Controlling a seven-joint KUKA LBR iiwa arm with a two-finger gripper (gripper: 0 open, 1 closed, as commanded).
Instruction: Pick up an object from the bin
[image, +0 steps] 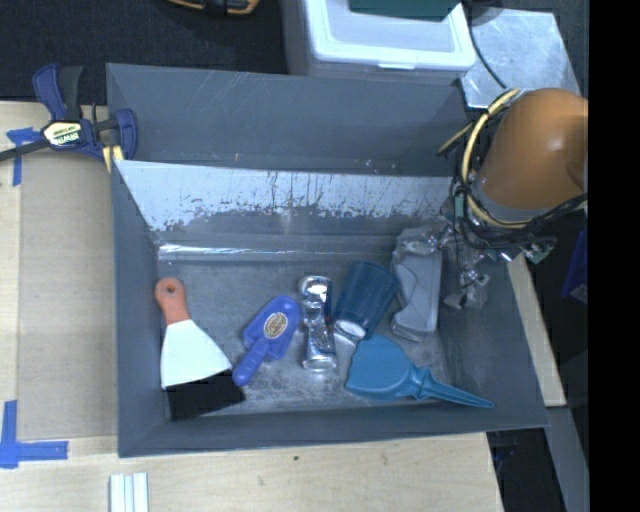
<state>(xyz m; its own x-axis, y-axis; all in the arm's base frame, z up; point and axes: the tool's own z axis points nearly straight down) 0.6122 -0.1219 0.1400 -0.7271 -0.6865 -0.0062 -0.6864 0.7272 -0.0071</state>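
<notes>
The claw (470, 288) is seen low at the right side of the grey metal bin (135, 300), hung beneath the arm's rounded orange cover (535, 150). Whether it is released or clenched cannot be told, and nothing is seen grasped in it. Just beside it, with no gap seen between them, one tall grey plastic block (418, 290) is found; this is the thing nearest the claw.

The other places are given from that grey plastic block. Touching its left side, one dark blue plastic cup (362, 295) is laid on its side. Below the block, one light blue funnel-shaped piece with a long pointed spout (400, 375) is laid. Further left, past the cup, one shiny chrome metal fitting (318, 325) is seen, then one blue handled tool with a round gold label (268, 335). Well apart at the far left, one brush with an orange handle, white body and black bristles (195, 365) is laid.
</notes>
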